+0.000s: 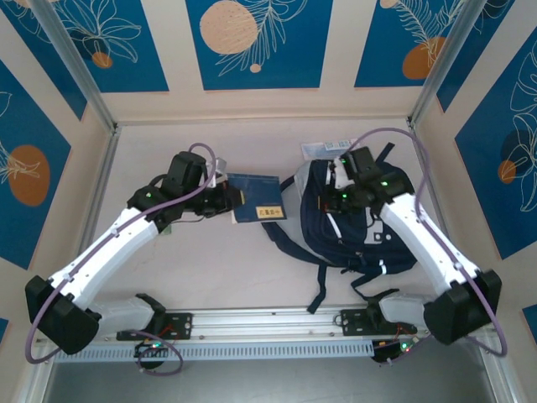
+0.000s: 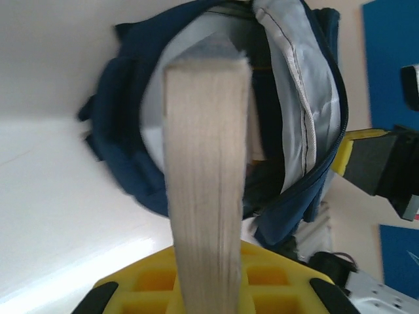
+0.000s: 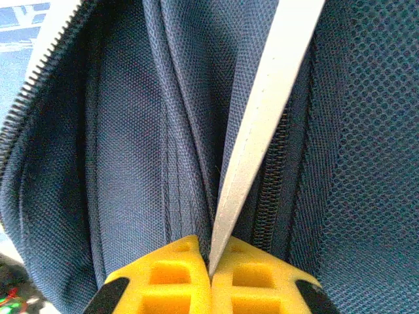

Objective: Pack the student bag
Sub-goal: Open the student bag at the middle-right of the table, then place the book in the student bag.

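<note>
The student bag (image 1: 340,239) lies on the table (image 1: 210,269), mouth open. My right gripper (image 3: 211,265) is pinched closed on its pale outer trim strip; my left gripper (image 2: 208,288) clamps a booklet (image 2: 206,163) just beside that mouth. If the trim slips, the mouth may sag and snag the booklet.

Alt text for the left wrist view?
The left end effector holds a book edge-on, pale page edges toward the camera, pointing at the open mouth of the student bag. Light grey lining shows inside its dark navy shell.
</note>
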`<act>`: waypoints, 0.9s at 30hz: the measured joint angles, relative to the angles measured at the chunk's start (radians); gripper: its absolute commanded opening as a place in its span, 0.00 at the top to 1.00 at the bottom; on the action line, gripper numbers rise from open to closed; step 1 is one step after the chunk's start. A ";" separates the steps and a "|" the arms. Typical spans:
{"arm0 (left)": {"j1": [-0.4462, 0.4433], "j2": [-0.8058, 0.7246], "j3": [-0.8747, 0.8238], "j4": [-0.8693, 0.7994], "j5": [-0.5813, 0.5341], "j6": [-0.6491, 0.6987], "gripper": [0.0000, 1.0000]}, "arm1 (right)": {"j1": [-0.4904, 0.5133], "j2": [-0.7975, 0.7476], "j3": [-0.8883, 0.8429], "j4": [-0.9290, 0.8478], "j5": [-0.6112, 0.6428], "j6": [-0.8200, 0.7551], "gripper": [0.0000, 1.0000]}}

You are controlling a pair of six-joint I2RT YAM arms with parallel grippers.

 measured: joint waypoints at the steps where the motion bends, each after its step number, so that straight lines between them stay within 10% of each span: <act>1: 0.000 0.014 0.000 0.034 0.032 -0.010 1.00 | -0.031 -0.023 -0.005 0.003 -0.050 -0.003 1.00; 12: -0.026 0.199 0.016 0.265 0.230 -0.079 1.00 | -0.222 -0.088 -0.107 0.192 -0.594 0.114 1.00; 27: -0.132 0.535 0.239 0.317 0.251 -0.099 1.00 | -0.247 -0.117 -0.117 0.290 -0.742 0.263 1.00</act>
